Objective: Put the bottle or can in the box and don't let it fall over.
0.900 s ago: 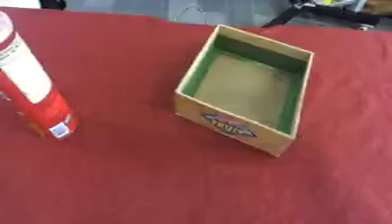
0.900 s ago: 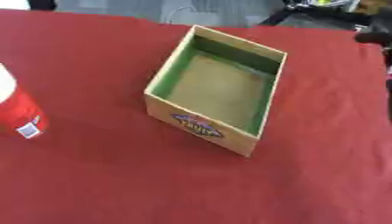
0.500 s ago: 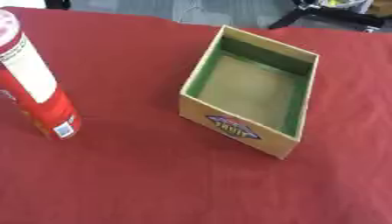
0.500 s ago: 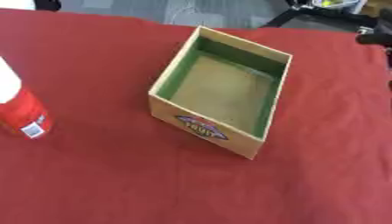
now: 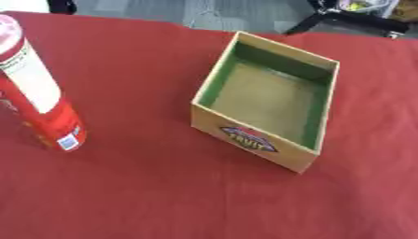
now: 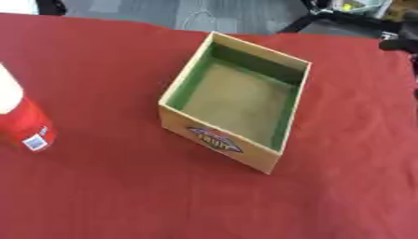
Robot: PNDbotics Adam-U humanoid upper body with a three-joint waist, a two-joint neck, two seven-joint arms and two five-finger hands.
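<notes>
- Plainly, the can [image 5: 34, 95] is standing upright on the red cloth [image 5: 163, 196], at the far left of the left eye view. Its top is running close to the upper left corner there.
- It is wearing a red skin with a broad white label down its side. A small white patch is showing low on it, near the base.
- In the right eye view the can is showing only in part, cut off by the left edge.
- The box [image 5: 245, 136] is sitting well apart from the can, to its right, near the middle of the table and turned askew to the table's edge.
- The box is lying open at the top and holding nothing. Its inner walls are showing green and its floor a dull tan.
- Its near outer wall is carrying a dark lozenge-shaped label with yellow lettering, which I am reading as FRUIT.
- The can is touching neither the box nor anything else but the cloth beneath it.
- The left hand is showing in neither view.
- Something dark, seemingly the right hand [image 6: 398, 44], is poking in at the right edge of the right eye view, far from can and box. Whether it is spread or curled I cannot tell.
- Beyond the far edge of the cloth a grey floor [image 5: 139, 9] is showing.
</notes>
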